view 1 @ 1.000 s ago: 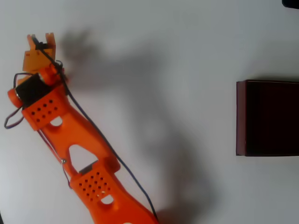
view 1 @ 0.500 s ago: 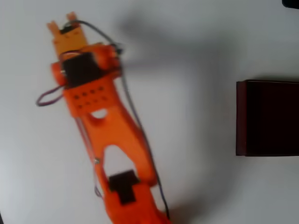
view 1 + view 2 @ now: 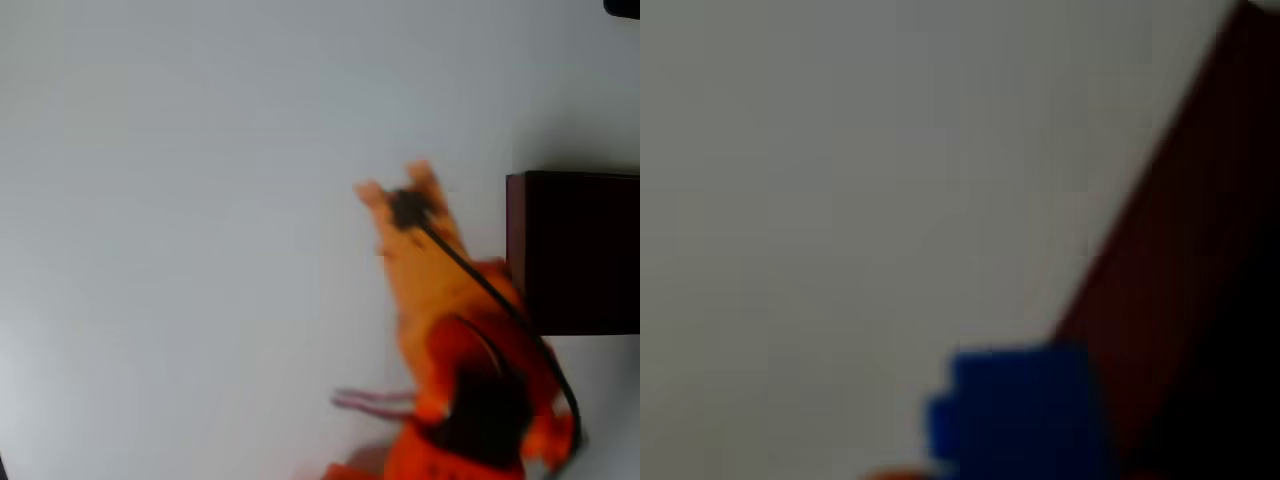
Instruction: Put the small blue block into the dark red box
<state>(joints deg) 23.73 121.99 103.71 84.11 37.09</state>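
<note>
The orange two-finger gripper (image 3: 395, 185) holds the tiny bright blue cube (image 3: 1020, 410) just beside the large maroon-walled box (image 3: 515, 250). I think it should go over the wall, above the dark interior, before it lets go.

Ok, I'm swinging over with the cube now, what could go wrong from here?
The end effector sits just left of the dark red box in the overhead view, not yet over it, so it could clip the near wall. Both views are motion-blurred, suggesting a fast swing that might overshoot. The small blue block shows only at the wrist view's bottom edge, so its grip is unclear; it could slip.
</note>
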